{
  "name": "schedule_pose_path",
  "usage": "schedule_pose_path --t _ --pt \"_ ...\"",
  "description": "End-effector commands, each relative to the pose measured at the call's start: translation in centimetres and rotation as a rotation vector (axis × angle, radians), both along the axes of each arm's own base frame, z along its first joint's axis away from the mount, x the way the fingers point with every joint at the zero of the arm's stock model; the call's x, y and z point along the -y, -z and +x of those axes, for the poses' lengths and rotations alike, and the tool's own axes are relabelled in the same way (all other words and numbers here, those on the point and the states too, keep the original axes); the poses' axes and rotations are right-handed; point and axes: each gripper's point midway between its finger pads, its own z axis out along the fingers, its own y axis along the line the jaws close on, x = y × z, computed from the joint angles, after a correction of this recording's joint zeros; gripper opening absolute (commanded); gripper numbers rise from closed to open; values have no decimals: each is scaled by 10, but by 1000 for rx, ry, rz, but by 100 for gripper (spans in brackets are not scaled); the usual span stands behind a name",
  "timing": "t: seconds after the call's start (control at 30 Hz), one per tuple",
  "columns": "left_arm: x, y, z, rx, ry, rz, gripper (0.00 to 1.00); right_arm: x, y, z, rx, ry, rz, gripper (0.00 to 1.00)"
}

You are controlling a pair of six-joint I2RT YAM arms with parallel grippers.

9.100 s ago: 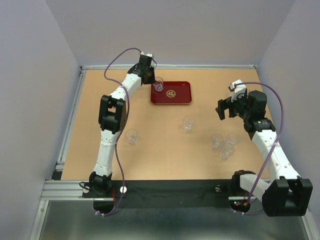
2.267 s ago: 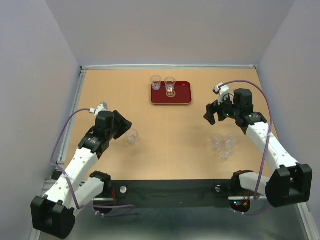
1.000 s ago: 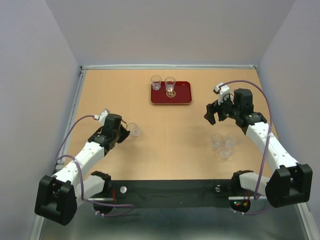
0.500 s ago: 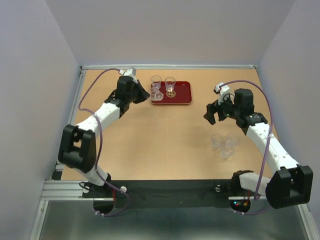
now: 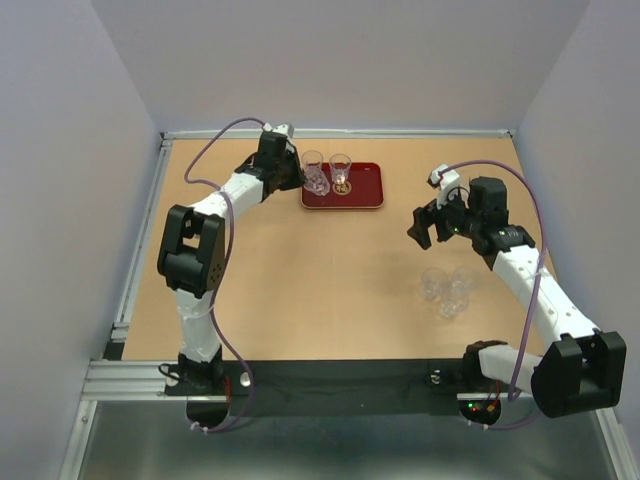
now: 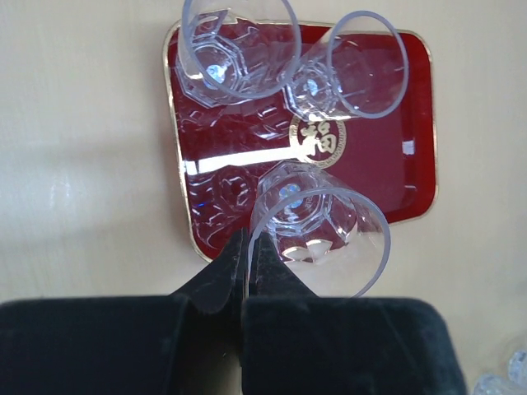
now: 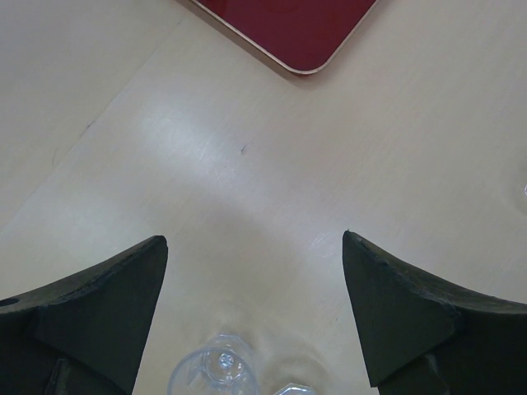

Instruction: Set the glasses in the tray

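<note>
The dark-red tray [image 5: 365, 190] lies at the table's far middle, with two clear glasses [image 5: 312, 163] [image 5: 340, 169] standing in its left half. My left gripper [image 5: 302, 180] is shut on the rim of a third glass [image 5: 319, 185] and holds it tilted over the tray's near-left corner. In the left wrist view the held glass [image 6: 317, 234] is pinched by its wall, with the tray [image 6: 387, 164] and two standing glasses [image 6: 239, 45] [image 6: 356, 72] beyond. My right gripper [image 5: 428, 224] is open and empty. Three glasses [image 5: 447, 290] cluster on the table below it.
The right wrist view shows the tray's corner [image 7: 288, 29] at the top and two table glasses [image 7: 216, 372] at the bottom between my open fingers. Grey walls surround the table, and a metal rail [image 5: 140, 250] runs along its left edge.
My left gripper took a glass from the table's left side, carried it to the tray, and has just shifted right over the tray's corner. The right arm has barely moved.
</note>
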Motion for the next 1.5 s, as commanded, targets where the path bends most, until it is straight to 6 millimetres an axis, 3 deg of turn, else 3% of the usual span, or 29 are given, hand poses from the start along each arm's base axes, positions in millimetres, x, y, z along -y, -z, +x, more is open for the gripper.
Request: schedule_pose_path --t 0.0,0.13,0.53,0.77,1.0,1.2,1.3,1.47 --pt "-6 -29 18 75 -17 55 0 3 -11 4 52 14 1 91" --pt "-13 -11 28 51 -40 114 0 4 -10 5 52 19 -4 91" --pt "-16 11 54 29 -79 179 2 8 -6 7 49 33 -23 92" --pt "-15 7 59 33 -72 189 19 7 -5 7 45 31 -25 92" --pt "-14 -7 58 56 -67 179 33 8 -4 8 43 34 -28 92" --pt "-6 -33 52 105 -37 150 50 8 -1 8 38 30 -32 92" --pt "-5 -50 49 137 -26 143 55 8 0 8 36 26 -35 93" --pt "-9 -97 36 238 -17 123 66 7 4 6 33 5 -42 95"
